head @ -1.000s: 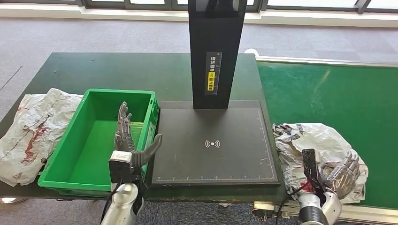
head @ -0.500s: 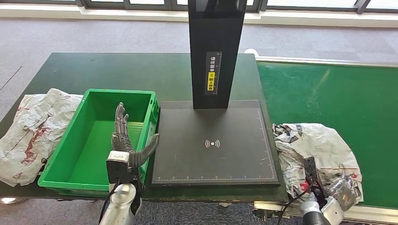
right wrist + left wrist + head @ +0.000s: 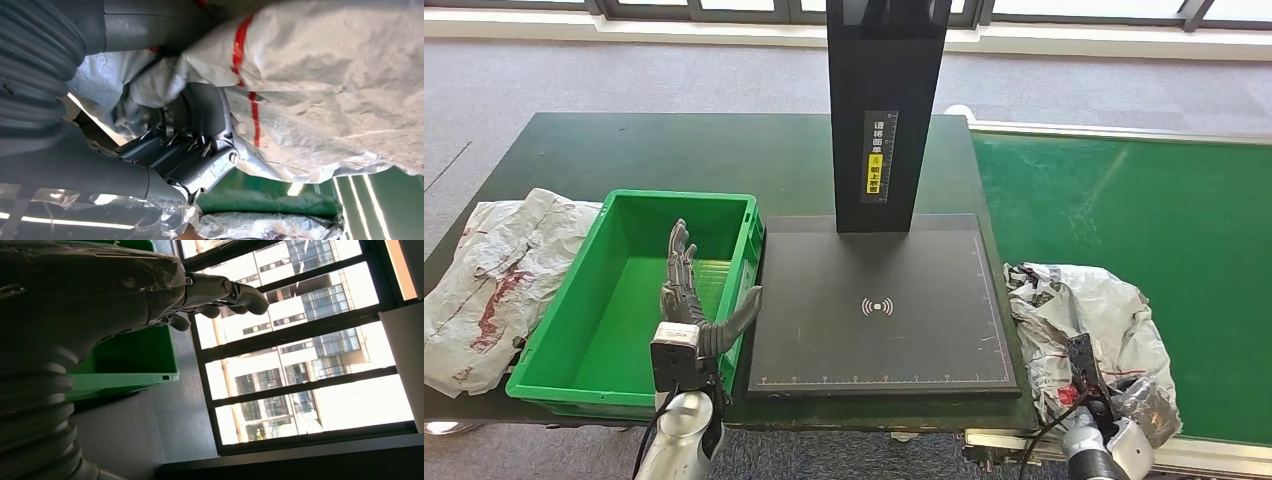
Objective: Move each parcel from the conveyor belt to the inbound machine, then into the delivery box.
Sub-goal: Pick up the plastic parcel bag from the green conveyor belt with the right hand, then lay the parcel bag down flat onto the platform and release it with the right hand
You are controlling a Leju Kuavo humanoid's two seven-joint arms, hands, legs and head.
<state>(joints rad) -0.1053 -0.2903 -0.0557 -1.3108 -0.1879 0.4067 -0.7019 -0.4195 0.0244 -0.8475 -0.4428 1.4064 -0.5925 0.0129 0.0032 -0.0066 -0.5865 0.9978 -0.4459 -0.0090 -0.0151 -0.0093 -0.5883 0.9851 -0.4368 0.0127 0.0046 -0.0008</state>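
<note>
My right hand point(image 3: 1142, 408) has its fingers point(image 3: 197, 117) bunched in the near edge of the crinkly parcel point(image 3: 1089, 320) on the green conveyor belt point(image 3: 1164, 200); I should grip tight and lift slowly. My left hand point(image 3: 689, 295) waits with spread fingers over the delivery box point(image 3: 574, 330); farther off stands the inbound machine point(image 3: 879, 300).

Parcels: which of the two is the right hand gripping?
The crumpled silver parcel on the green conveyor belt, gripped by the right hand; the other parcel lies untouched beside the green box.
</note>
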